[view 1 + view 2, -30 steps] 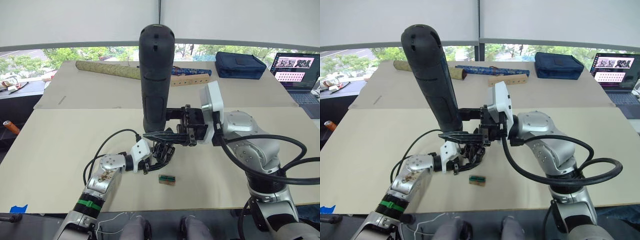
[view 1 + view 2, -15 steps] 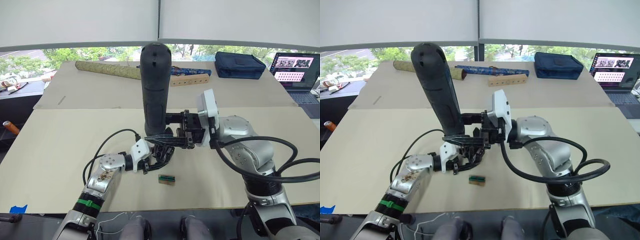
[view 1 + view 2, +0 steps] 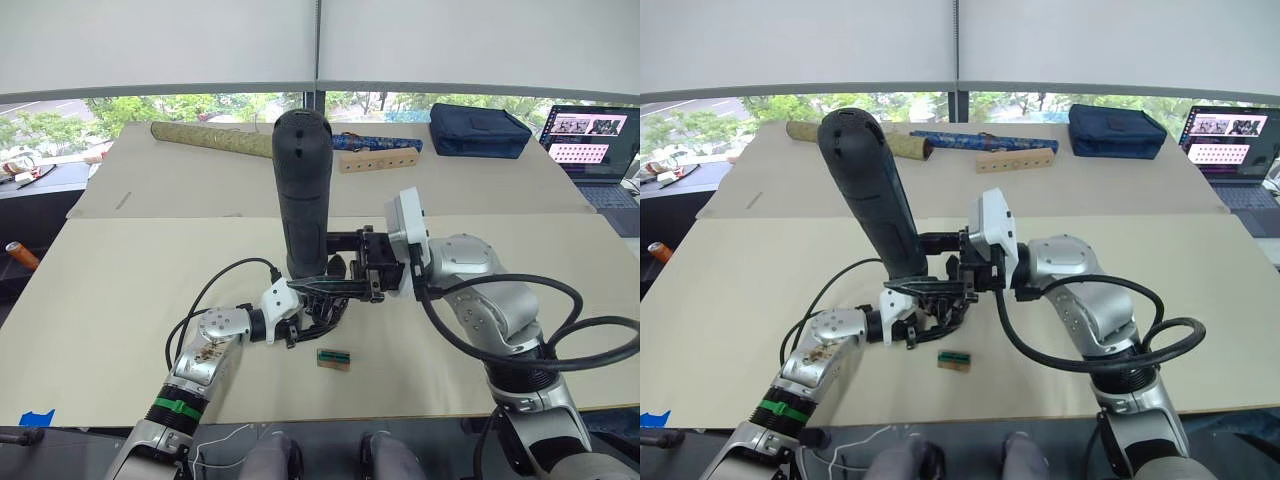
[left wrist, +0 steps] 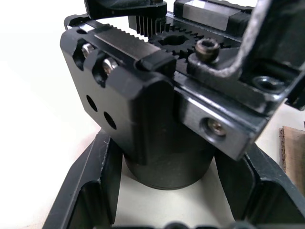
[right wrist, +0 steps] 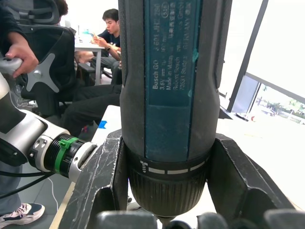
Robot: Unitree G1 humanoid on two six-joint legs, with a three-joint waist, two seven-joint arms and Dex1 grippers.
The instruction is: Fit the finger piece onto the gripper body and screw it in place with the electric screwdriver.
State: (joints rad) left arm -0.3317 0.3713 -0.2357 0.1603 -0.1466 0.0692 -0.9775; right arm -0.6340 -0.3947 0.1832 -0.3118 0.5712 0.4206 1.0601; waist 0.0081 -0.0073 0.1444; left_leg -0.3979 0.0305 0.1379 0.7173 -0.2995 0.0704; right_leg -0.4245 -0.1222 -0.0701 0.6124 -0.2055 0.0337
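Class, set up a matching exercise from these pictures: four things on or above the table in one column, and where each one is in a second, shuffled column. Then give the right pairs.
Things:
1. electric screwdriver
2. gripper body
3. green-and-tan block
4. dark blue bag

Places:
A. lying loose on the near table, in front of the two grippers
B. held between the left gripper's fingers
C. on the far table, beside the laptop
D. held upright in the right gripper

Pairs: 1-D, 2-B, 3-A, 4-C

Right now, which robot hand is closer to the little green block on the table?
Left. The left gripper sits just beside the green block, gripping the gripper body. The right gripper is higher up, holding the screwdriver.
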